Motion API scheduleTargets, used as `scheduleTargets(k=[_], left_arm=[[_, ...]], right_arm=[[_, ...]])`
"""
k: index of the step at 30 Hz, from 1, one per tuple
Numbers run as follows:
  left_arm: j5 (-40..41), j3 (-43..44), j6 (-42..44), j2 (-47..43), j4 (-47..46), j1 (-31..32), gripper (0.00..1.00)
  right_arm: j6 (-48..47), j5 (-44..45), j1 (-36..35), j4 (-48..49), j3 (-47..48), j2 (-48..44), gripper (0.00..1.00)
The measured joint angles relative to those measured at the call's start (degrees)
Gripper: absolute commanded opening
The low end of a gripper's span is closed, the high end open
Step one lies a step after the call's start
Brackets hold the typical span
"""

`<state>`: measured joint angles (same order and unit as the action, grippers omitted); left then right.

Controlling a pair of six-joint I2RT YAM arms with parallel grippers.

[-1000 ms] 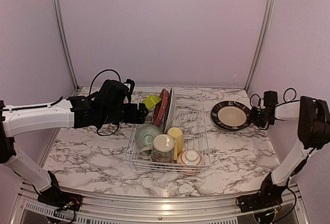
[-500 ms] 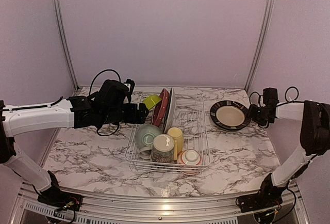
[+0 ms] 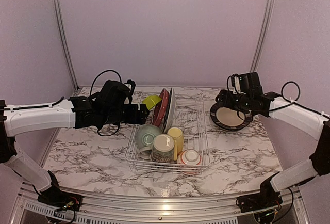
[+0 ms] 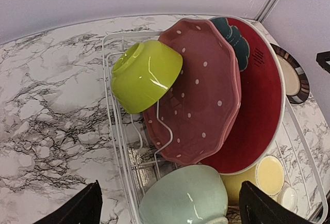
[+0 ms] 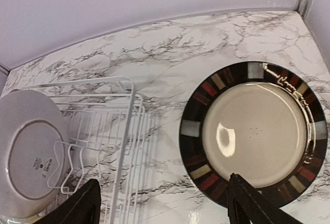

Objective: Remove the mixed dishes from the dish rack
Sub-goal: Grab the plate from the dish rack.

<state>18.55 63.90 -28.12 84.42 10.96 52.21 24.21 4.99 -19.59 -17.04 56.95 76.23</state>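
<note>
The white wire dish rack [image 3: 204, 131] holds a lime bowl [image 3: 151, 101], upright red and grey plates [image 3: 164, 106], a pale-green bowl [image 3: 148, 133], a yellow mug [image 3: 176, 135], a cream patterned mug [image 3: 163, 147] and a red-patterned bowl [image 3: 190, 157]. My left gripper [image 3: 140, 112] hovers open at the rack's left side. In the left wrist view it [image 4: 172, 211] spreads over the pale-green bowl [image 4: 185, 195], below a pink dotted plate [image 4: 201, 90]. A dark-rimmed cream plate [image 3: 230, 116] lies flat on the table right of the rack. My right gripper [image 3: 229, 102] hangs open above that plate [image 5: 252, 131], holding nothing.
The marble table [image 3: 87, 152] ends at purple walls behind and on both sides. The back of the rack's right half is bare wire [image 5: 124, 126], with the grey plate's underside [image 5: 31, 146] at its left. The plate sits close to the back right corner.
My right gripper has opened and let go of the dark-rimmed plate, then risen and swung left over it. The plate lies on the table. The left arm has stayed still.
</note>
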Motion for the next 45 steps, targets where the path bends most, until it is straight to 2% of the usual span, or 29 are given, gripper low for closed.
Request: scheduleTargets(k=[5,10,15,17,22,25,28,39,45], left_arm=[[0.0,-0.1,0.0,-0.1,-0.1,0.0,0.96],[0.3,-1.6,0.0,-1.0,-0.1,0.0,0.96],[1.1,-2.4,0.0,-1.8,-0.2,0.0,0.96],[1.3,-2.9,0.0,-2.5,-0.3,0.0,0.96],[1.6,-4.5,0.0,-4.2,-0.4,0.0,0.96],[1.5,-5.2,0.0,-4.4,-0.5,0.0,0.96],[1.5,-5.9,0.0,-4.7,-0.7,0.0,0.97],[1.5,-7.8,0.0,-5.9,-1.9,0.0,0.97],[1.6,-9.0,0.1,-7.0,-2.2,0.0,0.97]], right_arm=[[3.7,1.0,-12.9,-0.2,6.5,2.7,0.81],[7.6,3.8,-23.9,-1.5,16.3,9.3,0.79],[11.8,7.8,-30.2,-6.8,27.4,17.9,0.77],[13.4,10.6,-31.8,-9.7,30.5,20.6,0.71],[17.0,18.6,-34.6,-15.3,34.1,24.6,0.62],[18.3,21.5,-35.5,-17.0,34.4,26.0,0.61],[19.7,23.7,-35.8,-19.2,35.7,28.2,0.61],[22.7,31.1,-35.8,-24.9,43.5,35.8,0.44],[23.1,33.9,-35.8,-26.6,47.1,38.7,0.38]])
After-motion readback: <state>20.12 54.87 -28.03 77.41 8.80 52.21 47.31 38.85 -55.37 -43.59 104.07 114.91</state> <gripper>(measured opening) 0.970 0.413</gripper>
